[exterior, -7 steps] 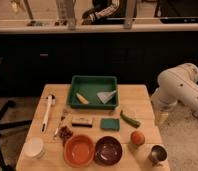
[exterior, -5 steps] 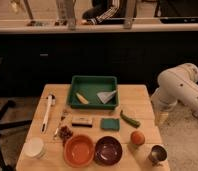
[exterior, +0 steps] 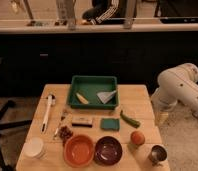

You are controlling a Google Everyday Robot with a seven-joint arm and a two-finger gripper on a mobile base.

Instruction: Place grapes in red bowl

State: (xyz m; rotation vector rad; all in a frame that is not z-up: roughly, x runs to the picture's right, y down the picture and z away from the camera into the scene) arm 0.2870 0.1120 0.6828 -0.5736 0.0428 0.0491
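Off the right edge of the table (exterior: 142, 96), your gripper (exterior: 162, 118) hangs beneath the white arm (exterior: 180, 85), well apart from the grapes (exterior: 66, 133); whether it is parted or closed I cannot tell. Those grapes lie just beside the red bowl (exterior: 79, 151), at its upper left rim: cross high, descend straight, pinch the cluster's middle.

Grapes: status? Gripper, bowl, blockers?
Gripper off table's right edge, far from grapes. Grapes on table beside red bowl, not in it. Nothing between them.

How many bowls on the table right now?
2. The red bowl sits near the table front edge; the purple bowl is beside it, on the view's right. None look hidden. The gripper hangs beside the table's right edge.
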